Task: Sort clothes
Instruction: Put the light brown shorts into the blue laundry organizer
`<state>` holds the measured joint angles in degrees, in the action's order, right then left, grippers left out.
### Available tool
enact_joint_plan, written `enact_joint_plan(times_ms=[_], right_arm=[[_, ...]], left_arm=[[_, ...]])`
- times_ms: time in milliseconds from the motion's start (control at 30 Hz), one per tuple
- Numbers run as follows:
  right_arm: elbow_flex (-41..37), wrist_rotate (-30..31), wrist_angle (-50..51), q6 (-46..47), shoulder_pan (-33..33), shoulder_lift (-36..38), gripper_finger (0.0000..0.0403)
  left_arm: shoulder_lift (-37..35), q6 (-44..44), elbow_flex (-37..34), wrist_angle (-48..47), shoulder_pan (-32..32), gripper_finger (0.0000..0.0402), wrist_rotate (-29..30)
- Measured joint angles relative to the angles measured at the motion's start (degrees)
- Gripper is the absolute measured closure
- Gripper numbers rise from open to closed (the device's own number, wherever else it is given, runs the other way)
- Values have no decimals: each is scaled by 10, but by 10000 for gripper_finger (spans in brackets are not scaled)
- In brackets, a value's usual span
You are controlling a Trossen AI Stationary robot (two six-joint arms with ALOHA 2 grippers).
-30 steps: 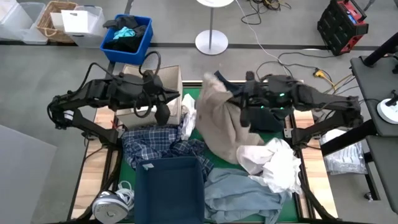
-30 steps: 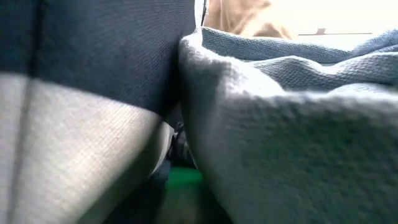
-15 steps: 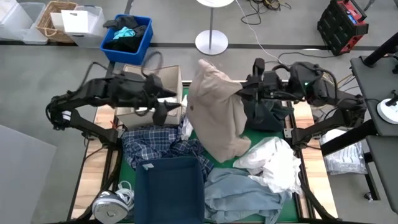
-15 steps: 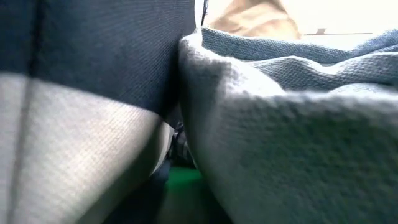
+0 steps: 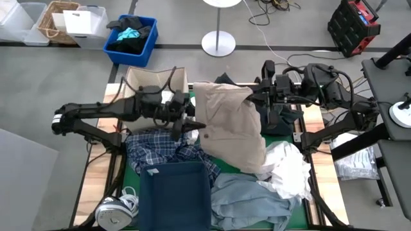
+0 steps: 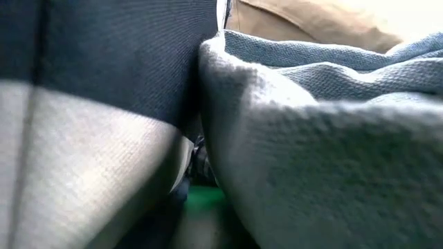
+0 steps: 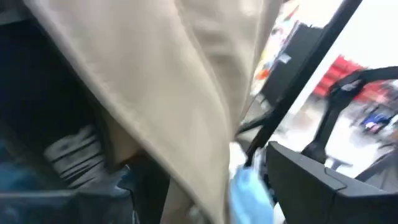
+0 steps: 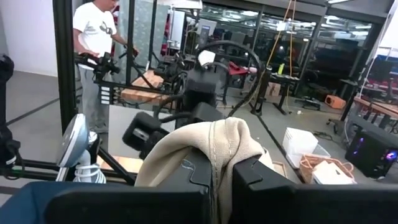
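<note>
A grey floor (image 5: 51,70) is seen around the counter (image 5: 96,173), whose wooden top is covered in the middle by a green mat (image 5: 200,138). Behind it a blue bin (image 5: 142,46), a wicker basket (image 5: 54,20), clear plastic boxes (image 5: 19,22) and a white round lamp base (image 5: 218,43) are placed on the floor. A red and black tool case (image 5: 355,25) and loose cables (image 5: 270,13) are seen there as well. In the right wrist view a large workshop with dark frames is shown, where a person (image 8: 94,37) in a white shirt is standing.
</note>
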<state>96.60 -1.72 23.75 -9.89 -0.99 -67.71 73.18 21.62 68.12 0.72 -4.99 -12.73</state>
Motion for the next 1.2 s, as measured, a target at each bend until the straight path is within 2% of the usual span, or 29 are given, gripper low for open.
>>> enact_joint_plan(times_ms=[100,167,300,333,433,667,800,1000,1200], right_arm=[[0,2,1,3,0,0,394],[0,2,6,8,0,0,394],[0,5,30,9,0,0,392],[0,16,37,12,0,0,390],[1,65,71,38,0,-3,380],[1,70,145,85,0,-6,312],[1,69,171,101,0,-6,259],[23,78,198,152,-2,-6,186],[41,75,201,222,-2,-6,129]], left_arm=[[5,4,-28,73,2,208,19],[5,4,-27,93,4,253,42],[6,0,9,50,4,372,81],[8,-2,23,30,4,386,89],[13,-30,81,-45,8,393,131],[34,-97,258,-250,9,401,183],[60,-116,371,-354,9,401,183],[132,-133,541,-568,12,401,169],[205,-223,648,-714,26,401,163]])
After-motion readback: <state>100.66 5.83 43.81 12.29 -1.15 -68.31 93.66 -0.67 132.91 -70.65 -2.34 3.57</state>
